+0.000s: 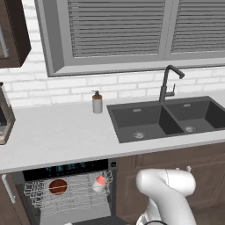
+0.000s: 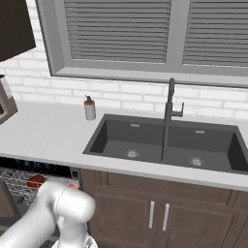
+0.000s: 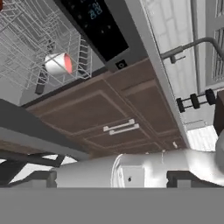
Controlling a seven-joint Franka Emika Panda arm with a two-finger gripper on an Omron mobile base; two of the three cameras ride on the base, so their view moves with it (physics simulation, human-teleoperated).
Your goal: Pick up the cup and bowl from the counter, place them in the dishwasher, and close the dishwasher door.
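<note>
Both dishes look loaded already: the shallow round reddish-brown bowl (image 1: 58, 186) sits in the white wire rack (image 1: 70, 195) at lower left of the left base frame, and the small grey-white cup with the red inside (image 1: 100, 182) stands upright in the same rack, just right of the bowl, red mouth facing up. In the hand frame the cup (image 3: 60, 64) shows at upper left inside the wires, under the black control strip with faint blue marks (image 3: 98, 26). The long light grey-white surface (image 1: 57, 132) carries no cup or bowl now, just a grey soap dispenser with a brown pump top (image 1: 97, 103) beside the dark double sink (image 1: 167, 118). The under-counter dishwasher (image 1: 66, 193) stands open with the rack showing; the flat dark grey door panel (image 3: 30, 131) seems to be the dark slab crossing the lower left of the hand frame. So by my read placing is done, closing the door is what's left. The white arm (image 1: 169, 193) is folded low in front of the brown wooden cabinets (image 2: 160, 213). End effector fingers show far apart along the bottom of the hand frame, so the gripper is open wide.
</note>
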